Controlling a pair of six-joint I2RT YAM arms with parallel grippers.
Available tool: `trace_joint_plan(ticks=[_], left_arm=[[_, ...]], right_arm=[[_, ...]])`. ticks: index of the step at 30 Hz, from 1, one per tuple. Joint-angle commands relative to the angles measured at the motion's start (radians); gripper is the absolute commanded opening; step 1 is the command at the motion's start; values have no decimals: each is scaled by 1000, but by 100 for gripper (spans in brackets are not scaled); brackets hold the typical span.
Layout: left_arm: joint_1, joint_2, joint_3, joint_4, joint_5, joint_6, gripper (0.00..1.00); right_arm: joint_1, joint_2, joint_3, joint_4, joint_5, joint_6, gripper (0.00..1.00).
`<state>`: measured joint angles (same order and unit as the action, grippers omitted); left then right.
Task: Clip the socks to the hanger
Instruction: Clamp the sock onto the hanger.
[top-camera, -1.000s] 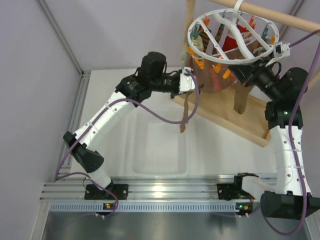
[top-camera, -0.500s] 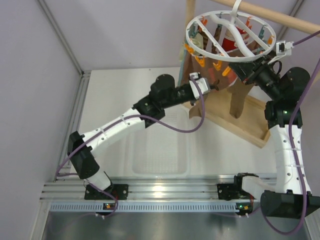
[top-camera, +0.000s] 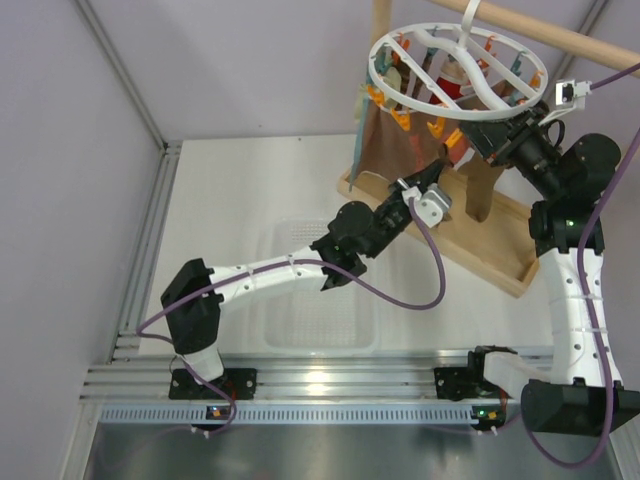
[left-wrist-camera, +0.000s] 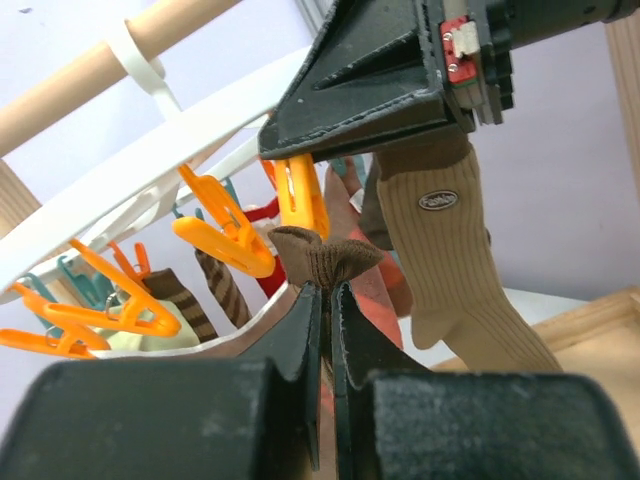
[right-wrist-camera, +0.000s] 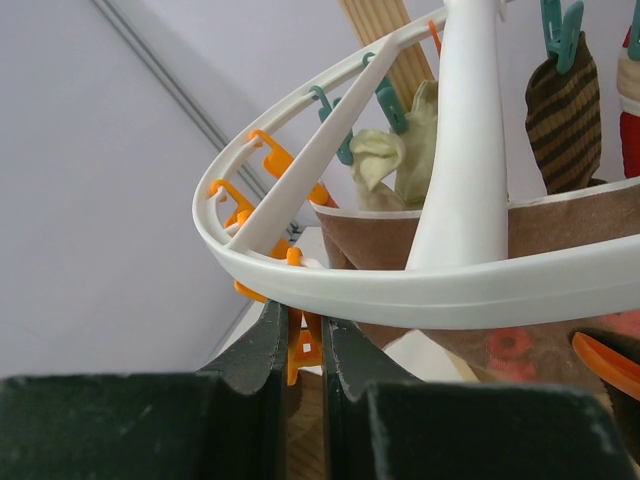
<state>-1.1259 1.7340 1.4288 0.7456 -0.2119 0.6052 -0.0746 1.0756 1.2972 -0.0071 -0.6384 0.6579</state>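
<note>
The white ring hanger (top-camera: 458, 112) hangs from a rod at the back right, with orange and teal pegs round its rim (right-wrist-camera: 400, 285). My left gripper (top-camera: 433, 182) is below its near edge, shut on the cuff of a dark brown sock (left-wrist-camera: 325, 255), which it holds up just beside an orange peg (left-wrist-camera: 297, 195). My right gripper (top-camera: 488, 150) sits under the rim, shut on that orange peg (right-wrist-camera: 305, 350) with its fingers (right-wrist-camera: 262, 350) squeezing the tail. A tan sock (left-wrist-camera: 455, 250) hangs clipped beside it and also shows in the top view (top-camera: 480, 195).
A wooden frame base (top-camera: 480, 250) and its rod (top-camera: 560, 35) stand at the back right. A reddish-brown printed cloth (top-camera: 395, 150) hangs inside the ring. A striped sock (right-wrist-camera: 565, 110) and a cream sock (right-wrist-camera: 400, 150) hang on teal pegs. A clear tray (top-camera: 320, 300) lies mid-table.
My left arm has swung right and stretched under the hanger, carrying the dark brown sock up to the orange peg. The right gripper has stayed at the rim.
</note>
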Motion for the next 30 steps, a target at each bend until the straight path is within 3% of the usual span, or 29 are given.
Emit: trace_joint_plan(ticks=[1, 14, 30], left_arm=[[3, 4, 21, 164, -44, 38, 0], [9, 44, 12, 129, -40, 34, 0], [25, 101, 127, 100, -12, 24, 0]], right_arm=[[2, -3, 10, 65, 55, 2, 0], [1, 0, 20, 73, 55, -3, 0], [-1, -6, 5, 67, 52, -17, 0]])
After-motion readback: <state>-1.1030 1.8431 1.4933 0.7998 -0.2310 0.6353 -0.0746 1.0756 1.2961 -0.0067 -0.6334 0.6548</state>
